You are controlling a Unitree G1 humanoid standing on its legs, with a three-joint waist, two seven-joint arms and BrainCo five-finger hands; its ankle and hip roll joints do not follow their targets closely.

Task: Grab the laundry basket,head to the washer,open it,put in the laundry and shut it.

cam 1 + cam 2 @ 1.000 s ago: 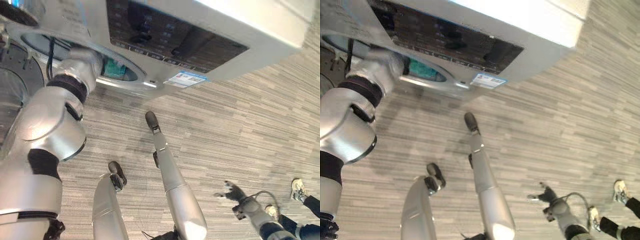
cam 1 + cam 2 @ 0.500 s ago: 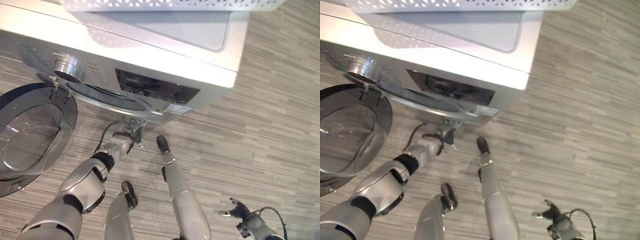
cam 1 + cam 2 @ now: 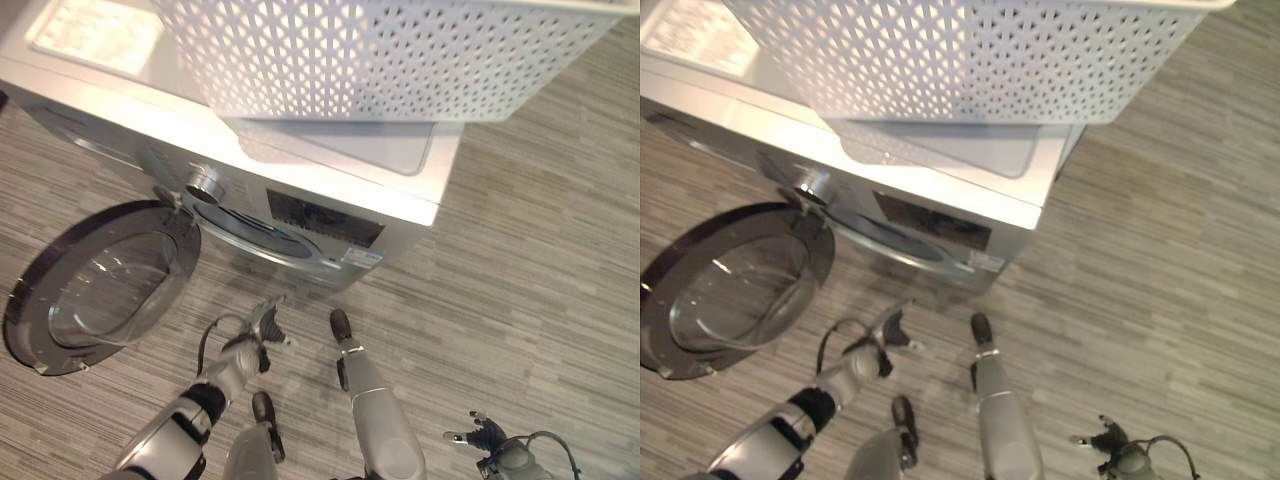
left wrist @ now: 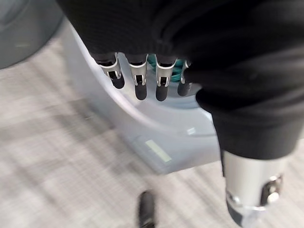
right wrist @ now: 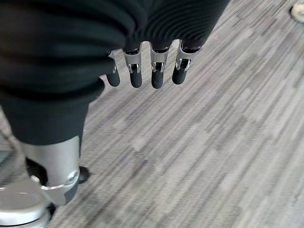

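White perforated plastic is what I see first: the laundry basket (image 3: 400,55) sits on top of the washer (image 3: 330,165), so fetching and carrying look done; the round glass door (image 3: 105,285) hangs wide open to the robot's left of the drum opening (image 3: 255,228), so opening is done too. Through my left wrist view I catch something teal (image 4: 170,71) inside the drum past the fingers, which I judge to be the laundry already loaded, though I cannot see whether any is left in the basket; what remains, as I read it, is shutting the door.

My left hand (image 3: 265,328) hangs low in front of the washer, near the drum opening but not touching it; its fingers (image 4: 137,80) are straight and relaxed, holding nothing. My right hand (image 3: 480,438) hangs well apart to the right over the striped floor (image 3: 530,280), fingers (image 5: 156,71) loose and empty.

For room: the door's rim juts out to the left, and I need to get the left hand behind it to swing it closed; the floor before the washer is open; the basket overhangs the washer's top edge, so I keep my arms low.
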